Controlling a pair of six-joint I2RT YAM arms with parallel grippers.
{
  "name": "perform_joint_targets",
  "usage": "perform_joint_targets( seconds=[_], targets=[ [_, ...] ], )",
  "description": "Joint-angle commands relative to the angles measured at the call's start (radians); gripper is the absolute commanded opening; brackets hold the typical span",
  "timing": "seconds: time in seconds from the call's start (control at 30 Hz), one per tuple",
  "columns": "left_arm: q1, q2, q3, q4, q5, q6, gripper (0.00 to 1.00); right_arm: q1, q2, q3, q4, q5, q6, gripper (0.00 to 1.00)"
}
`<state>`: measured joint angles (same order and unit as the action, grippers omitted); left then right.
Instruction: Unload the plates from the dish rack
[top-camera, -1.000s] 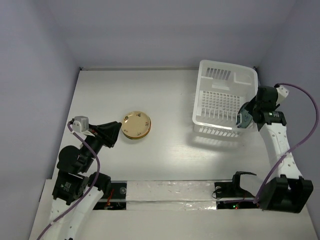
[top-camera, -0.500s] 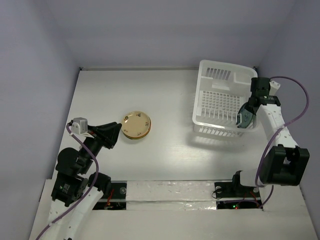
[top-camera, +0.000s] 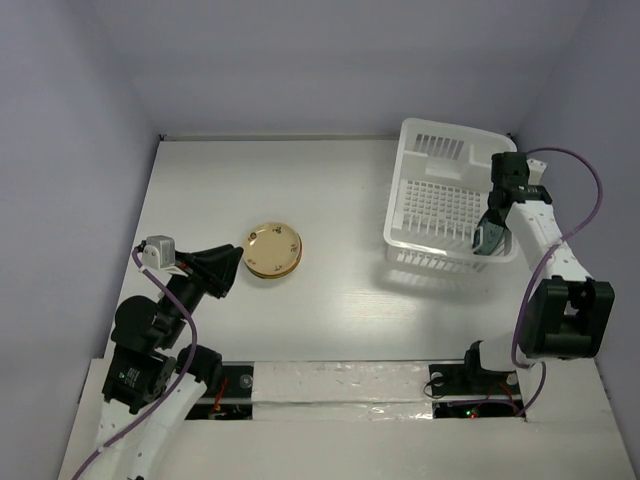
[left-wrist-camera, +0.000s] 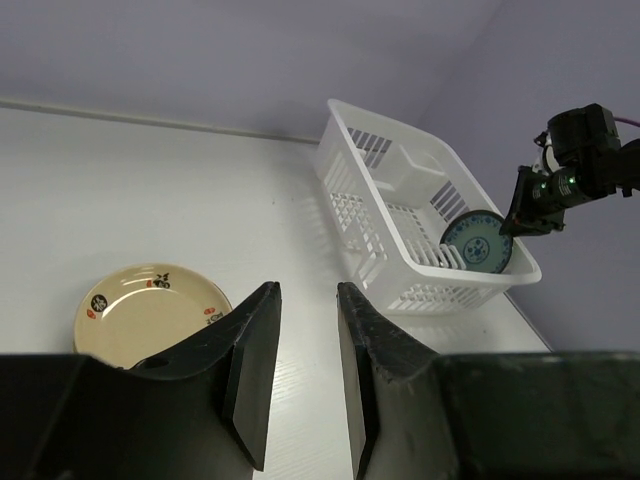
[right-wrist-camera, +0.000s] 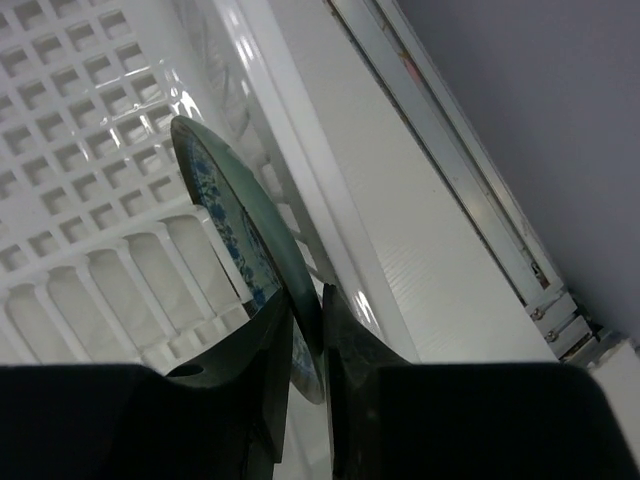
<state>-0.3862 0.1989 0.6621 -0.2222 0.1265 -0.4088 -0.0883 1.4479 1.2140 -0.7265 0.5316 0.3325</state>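
Grasping the teal plate, my right hand held it on edge inside the dish rack; my left hand hung released near the yellow plate.

Teal plate on edge inside white dish rack; yellow plate lies flat, well apart

Probably a lab test cell: bare walls enclosing a white table.
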Motion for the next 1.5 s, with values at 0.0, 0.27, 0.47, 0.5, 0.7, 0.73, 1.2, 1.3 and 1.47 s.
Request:
perform_joint_targets(
  seconds=[0.0,0.27,0.47,0.5,0.7,0.73,1.2,1.3,1.47],
  targets=[
    [-0.006,-0.004,0.004,0.04,0.004,0.005,0.26,0.061,-0.044,-0.002,0.007,0.059,-0.03,0.01],
    [-0.006,-0.001,0.001,0.04,0.007,0.002,0.27,0.232,-0.092,-0.041,0.035,0.333,-0.116,0.0],
    [-0.006,0.01,-0.001,0.041,0.012,0.001,0.28,0.334,-0.135,-0.067,0.065,0.568,-0.122,0.0],
    [-0.006,0.011,-0.002,0.043,0.012,0.001,0.28,0.334,-0.145,-0.067,0.065,0.594,-0.106,0.0],
    [-0.006,0.02,-0.002,0.043,0.018,0.001,0.29,0.354,-0.274,-0.022,0.058,0.631,-0.072,0.0],
    [-0.006,0.022,-0.004,0.043,0.016,0.001,0.29,0.354,-0.293,-0.016,0.058,0.628,-0.07,0.0],
    [0.013,0.069,-0.001,0.038,0.007,-0.001,0.35,0.531,-0.442,-0.024,0.357,-0.339,0.075,0.0],
    [0.042,0.074,-0.001,0.038,-0.001,-0.001,0.35,0.659,-0.329,-0.025,0.465,-0.409,0.105,0.0],
    [0.098,0.108,0.005,0.032,-0.013,0.002,0.36,0.768,-0.103,0.001,0.643,-0.513,0.161,0.0]
  ],
)
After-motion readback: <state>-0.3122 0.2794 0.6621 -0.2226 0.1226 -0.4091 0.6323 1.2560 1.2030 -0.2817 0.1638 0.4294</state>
